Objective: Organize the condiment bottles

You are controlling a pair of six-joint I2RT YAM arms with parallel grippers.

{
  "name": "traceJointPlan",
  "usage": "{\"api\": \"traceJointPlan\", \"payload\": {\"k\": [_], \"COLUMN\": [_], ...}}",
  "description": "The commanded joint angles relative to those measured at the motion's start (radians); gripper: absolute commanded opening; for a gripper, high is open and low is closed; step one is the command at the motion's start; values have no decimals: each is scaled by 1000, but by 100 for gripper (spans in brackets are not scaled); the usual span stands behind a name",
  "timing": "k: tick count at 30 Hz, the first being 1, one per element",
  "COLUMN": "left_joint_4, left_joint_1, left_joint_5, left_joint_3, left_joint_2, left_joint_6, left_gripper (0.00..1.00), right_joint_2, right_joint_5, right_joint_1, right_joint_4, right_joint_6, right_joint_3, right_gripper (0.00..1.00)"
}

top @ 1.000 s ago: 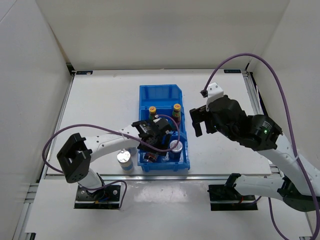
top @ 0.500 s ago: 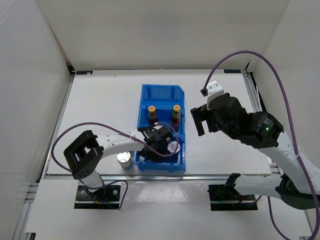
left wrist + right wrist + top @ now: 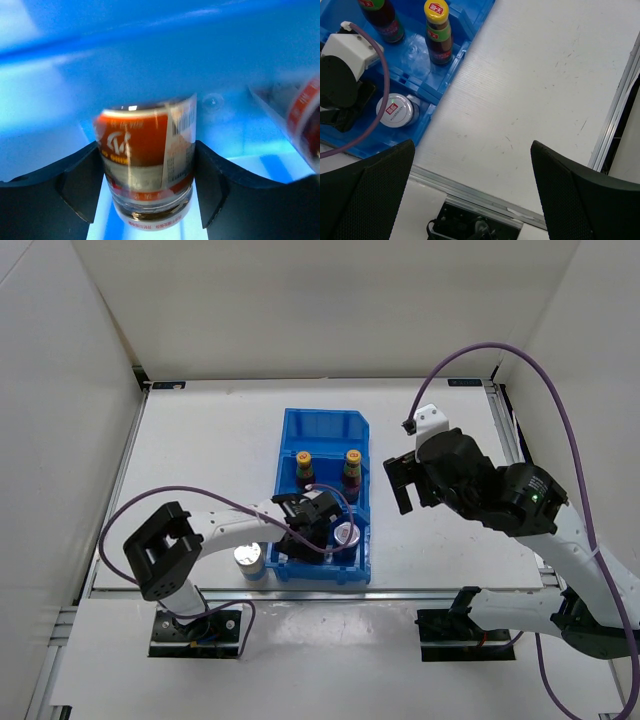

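Observation:
In the left wrist view my left gripper (image 3: 146, 195) is shut on a stubby shaker (image 3: 145, 150) with an orange-red label, upright inside the blue bin (image 3: 150, 65). A second shaker (image 3: 305, 117) stands to its right. In the top view the left gripper (image 3: 305, 532) is in the bin's near compartment beside a silver-capped shaker (image 3: 347, 535). Two slim yellow-capped bottles (image 3: 304, 464) (image 3: 352, 462) stand in the middle compartment. Another silver-capped shaker (image 3: 249, 560) stands on the table left of the bin. My right gripper (image 3: 400, 485) is open and empty above the table, right of the bin.
The blue bin (image 3: 322, 422) sits mid-table, its far compartment holding nothing. The right wrist view shows the bin's right wall (image 3: 451, 75), a yellow-capped bottle (image 3: 438, 32), the silver-capped shaker (image 3: 396, 110), bare white table (image 3: 540, 85) and the table's metal front rail (image 3: 485, 192).
The bin has shifted and turned slightly with its bottles. My left gripper has moved a little nearer inside the bin. The right arm has barely moved.

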Motion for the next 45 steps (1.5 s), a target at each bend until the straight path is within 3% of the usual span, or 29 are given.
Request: {"api": "traceJointPlan", "payload": {"k": [1,15,26,34,38,45], "left_joint_4": [-1,-94,-113,-113,-113,-83], "left_joint_1": [2,-16,-16,5,48,111], "left_joint_5": [2,-41,-3,26,35,45], "left_joint_3": [30,320,465,618,697,752], "left_joint_2": [-108,-217,-322,-319,-273,-182], "left_joint_6": [2,103,80,-33,-187,-496], "left_gripper": [11,11,11,11,11,11], "right_joint_2": [-19,-28,-96,-116,-126,-168], "right_joint_5": [33,30,-163,-286,-296,-309], "right_joint_1": [-2,-2,-2,-2,-2,-2], "right_joint_4": [-1,8,95,180,241,414], "right_joint_6": [13,22,96,159,211,374], "right_joint_3": [35,8,-60,-101,-101,-164], "right_gripper": [100,100,100,100,100,91]}}
